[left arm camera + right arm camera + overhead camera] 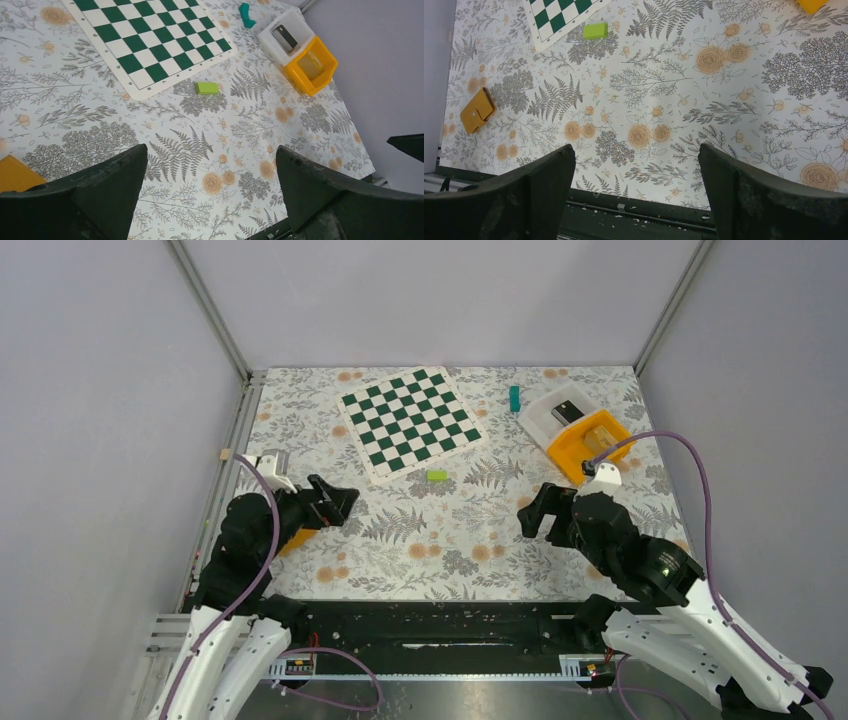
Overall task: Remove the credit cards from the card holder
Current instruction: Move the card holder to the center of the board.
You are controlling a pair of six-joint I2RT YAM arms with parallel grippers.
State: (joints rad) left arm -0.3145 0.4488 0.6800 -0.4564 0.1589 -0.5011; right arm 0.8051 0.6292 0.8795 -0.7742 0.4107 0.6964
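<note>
At the left hand (338, 508) (211, 150), both fingers are spread wide apart and nothing is held between them; only patterned tabletop (450, 550) is seen through the gap. At the right hand (535, 512) (636, 147), the fingers are likewise set wide and nothing is gripped. Both hands are held above the tabletop, facing one another across its near half and well apart.

Item, the card holder (298, 539) (15, 175) (478, 110): orange, flat, folded shut, with a snap button shown on its flap in the right wrist view. It is laid on the tabletop near the left edge, close by the left hand and largely hidden under the left arm in the top view. Whether cards are inside cannot be told.

Item, a green block (437, 475) (207, 88) (595, 30): laid flat just beside the near edge of the chessboard mat, apart from both hands.

Item, a chessboard mat (412, 423) (150, 40) (559, 15): green and white, set askew on the far middle of the tabletop.

Item, a teal piece (514, 398) (245, 14): placed between the mat and the bins.

Item, a white bin (535, 418) (277, 47): a dark object is held in it; it is set at the far right.

Item, an orange bin (570, 455) (320, 75) (811, 5): placed touching the white bin on its near side.
</note>
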